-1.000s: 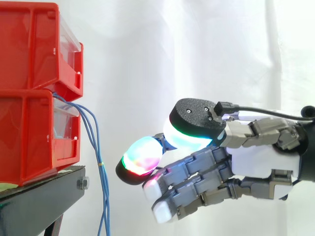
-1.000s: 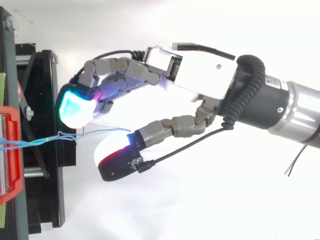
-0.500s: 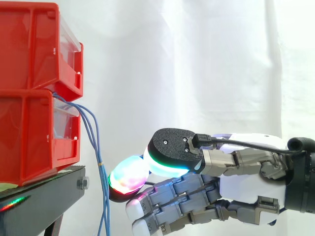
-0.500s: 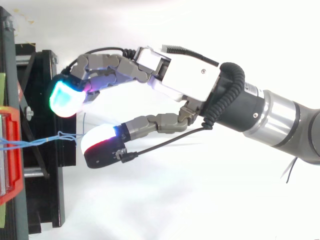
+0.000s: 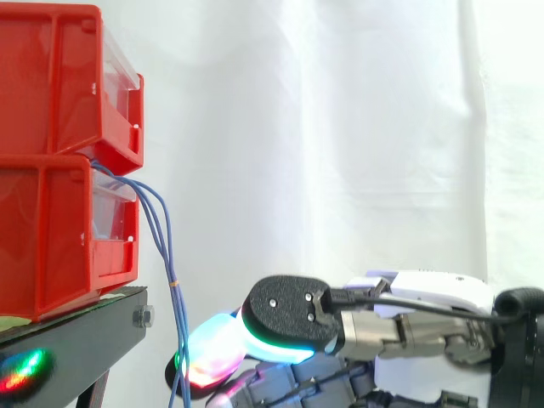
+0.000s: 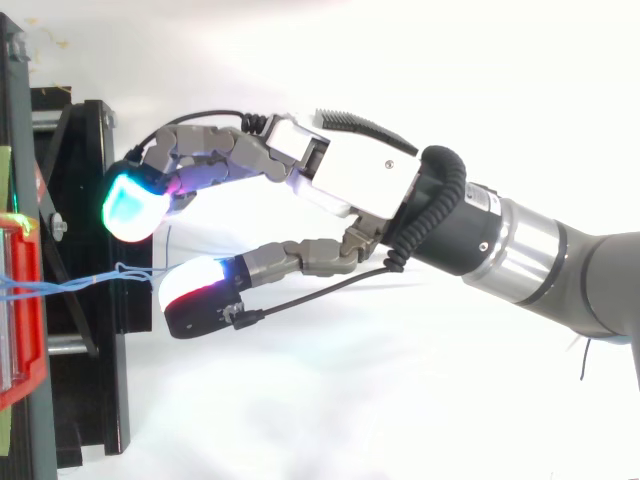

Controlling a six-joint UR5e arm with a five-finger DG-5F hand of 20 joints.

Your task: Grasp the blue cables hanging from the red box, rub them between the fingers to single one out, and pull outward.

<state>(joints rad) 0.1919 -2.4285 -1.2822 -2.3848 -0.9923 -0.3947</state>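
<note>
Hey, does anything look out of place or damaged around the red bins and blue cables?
Nothing stands out. The red bins sit stacked squarely on the black stand, and the blue cables hang loosely from between them past the stand's edge. The hand is open, low beside the cables, not closed on them.

The side view's bottom edge cuts off the blue cables (image 5: 173, 293) and the hand (image 5: 399, 336).

The bins (image 5: 51, 161) were red, with clear fronts. The cables (image 5: 167, 246) were blue and carried one small yellow mark. The stand (image 5: 81, 336) was black and the curtain (image 5: 340, 127) white. The hand (image 6: 360, 180) was grey and white. Its fingertips (image 6: 130, 205) glowed cyan and green, and its thumb pad (image 6: 195, 285) white and red.
</note>
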